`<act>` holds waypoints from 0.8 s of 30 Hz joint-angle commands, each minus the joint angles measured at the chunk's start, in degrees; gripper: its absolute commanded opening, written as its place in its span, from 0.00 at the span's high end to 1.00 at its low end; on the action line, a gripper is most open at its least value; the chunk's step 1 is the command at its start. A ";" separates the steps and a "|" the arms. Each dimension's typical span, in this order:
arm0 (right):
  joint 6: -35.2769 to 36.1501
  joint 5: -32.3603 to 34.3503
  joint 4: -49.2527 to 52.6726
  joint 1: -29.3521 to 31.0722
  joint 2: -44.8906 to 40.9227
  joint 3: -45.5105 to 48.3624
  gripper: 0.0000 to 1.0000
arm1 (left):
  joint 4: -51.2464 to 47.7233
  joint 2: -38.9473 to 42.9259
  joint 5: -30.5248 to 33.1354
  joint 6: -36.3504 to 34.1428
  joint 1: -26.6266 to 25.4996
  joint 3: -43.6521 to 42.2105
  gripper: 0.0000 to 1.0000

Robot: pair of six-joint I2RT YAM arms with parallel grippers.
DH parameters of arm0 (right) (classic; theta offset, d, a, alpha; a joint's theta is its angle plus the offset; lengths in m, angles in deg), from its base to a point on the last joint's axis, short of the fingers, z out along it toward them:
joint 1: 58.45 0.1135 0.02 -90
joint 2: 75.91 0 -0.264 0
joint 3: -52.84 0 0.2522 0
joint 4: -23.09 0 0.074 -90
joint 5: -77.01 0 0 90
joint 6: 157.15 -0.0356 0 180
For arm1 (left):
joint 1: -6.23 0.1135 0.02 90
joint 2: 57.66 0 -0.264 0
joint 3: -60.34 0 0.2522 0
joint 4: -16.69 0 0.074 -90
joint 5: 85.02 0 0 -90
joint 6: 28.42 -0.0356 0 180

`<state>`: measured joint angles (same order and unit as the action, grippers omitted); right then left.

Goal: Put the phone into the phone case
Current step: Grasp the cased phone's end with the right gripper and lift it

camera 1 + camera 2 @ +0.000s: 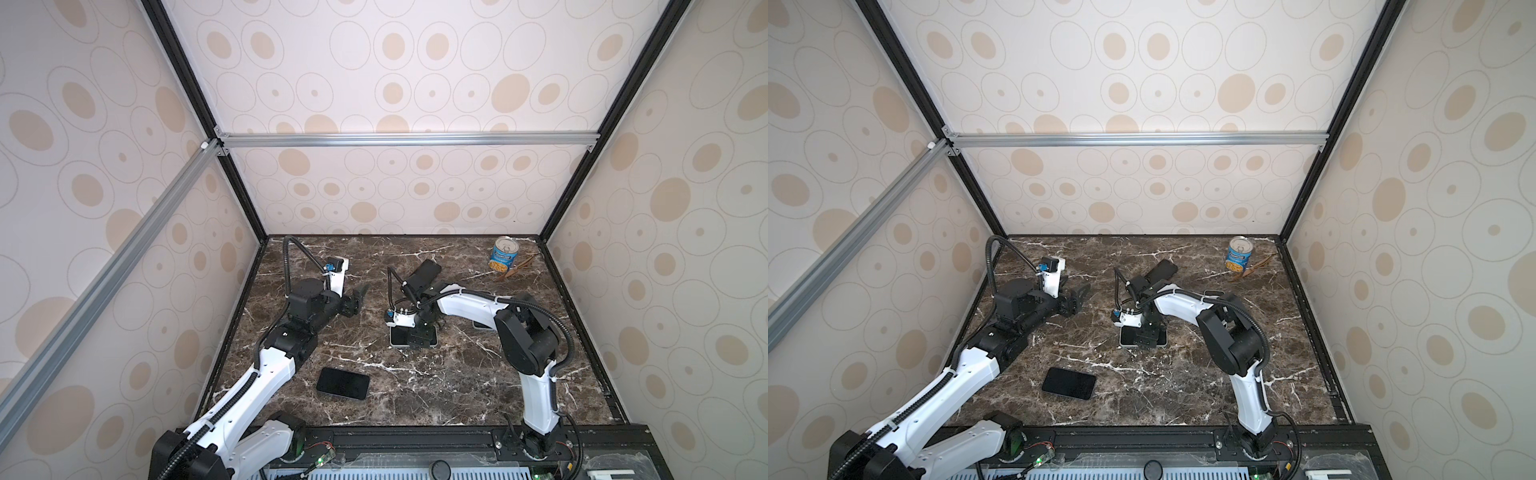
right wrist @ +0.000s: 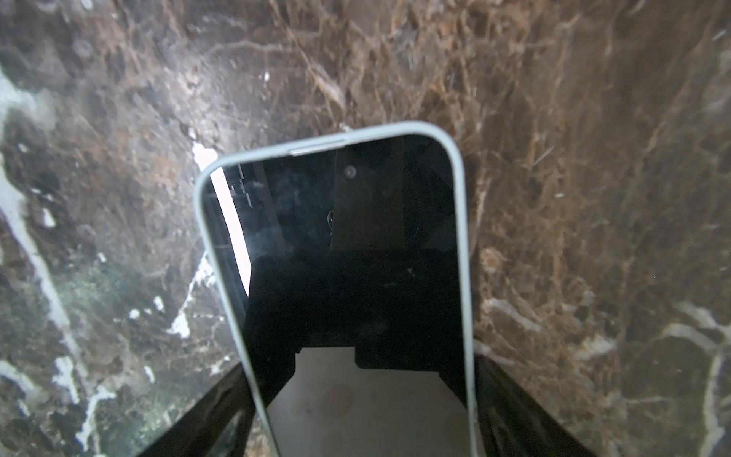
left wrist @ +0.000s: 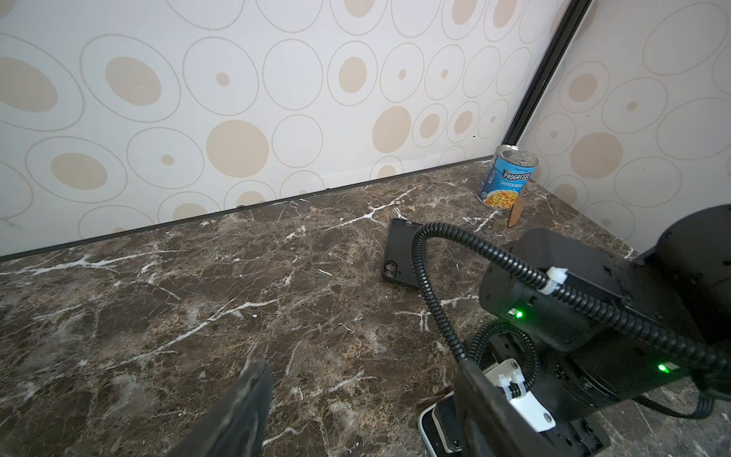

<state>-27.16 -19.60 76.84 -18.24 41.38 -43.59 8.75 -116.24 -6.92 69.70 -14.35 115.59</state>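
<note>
A phone point(image 1: 398, 336) with a pale rim lies screen up on the marble table point(image 1: 436, 386), near the middle. My right gripper point(image 1: 417, 338) points down over it, open. In the right wrist view its fingers point(image 2: 510, 403) stand on either side of the phone point(image 2: 356, 245); I cannot tell whether they touch its long edges. The black phone case point(image 1: 428, 270) lies farther back, its camera cut-out showing in the left wrist view point(image 3: 399, 249). My left gripper point(image 1: 359, 297) hovers open and empty left of the case, above bare table point(image 3: 360, 372).
A flat black slab point(image 1: 343, 383) lies front left of the phone. A soup can point(image 1: 505, 254) and a wooden piece point(image 1: 517, 268) stand in the back right corner. A pale-edged object point(image 1: 482, 327) shows partly under my right arm. Walls enclose three sides.
</note>
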 commanded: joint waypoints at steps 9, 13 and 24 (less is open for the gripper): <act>-8.81 4.00 2.09 -1.22 2.58 2.09 0.24 | 1.38 0.05 0.17 0.62 1.26 0.10 0.27; -16.92 5.72 1.15 -4.27 2.94 2.31 0.28 | 1.21 -0.21 0.49 1.02 1.68 0.17 0.27; -35.46 11.39 4.07 -12.90 4.10 0.43 0.33 | 1.21 -0.47 0.36 2.29 3.02 0.32 0.27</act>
<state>-55.53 -14.16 76.73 -28.97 41.93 -44.73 9.25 -116.62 -6.63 71.38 -12.04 115.57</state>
